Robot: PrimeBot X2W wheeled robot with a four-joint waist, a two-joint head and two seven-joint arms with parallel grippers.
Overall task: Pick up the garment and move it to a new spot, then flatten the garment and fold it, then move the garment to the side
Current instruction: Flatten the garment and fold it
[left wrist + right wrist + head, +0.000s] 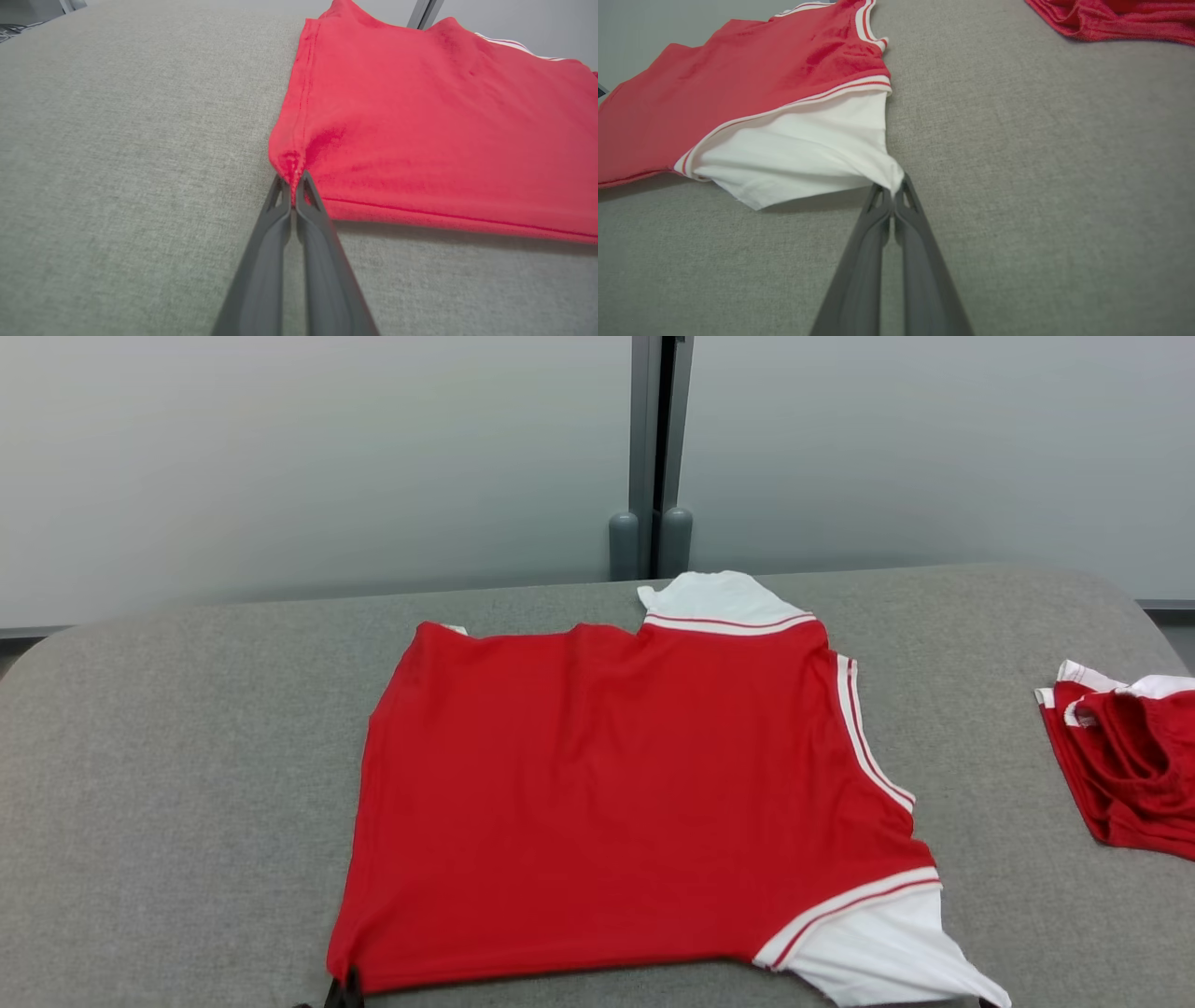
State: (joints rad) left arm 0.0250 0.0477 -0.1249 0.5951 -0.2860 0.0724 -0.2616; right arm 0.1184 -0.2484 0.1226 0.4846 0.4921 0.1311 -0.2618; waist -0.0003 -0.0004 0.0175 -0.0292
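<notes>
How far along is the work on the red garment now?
Done: the garment lies spread mostly flat on the grey surface. In hand: the left jaws pinch its near red corner, and the right jaws pinch the white sleeve tip. Left: no fold shows yet, and moving it aside remains. A second red garment lies at the right.

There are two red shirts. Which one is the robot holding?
The shirt spread flat in the middle. The left tool pinches its red corner and the right tool its white sleeve. The other shirt lies bunched off to the right, untouched.
</notes>
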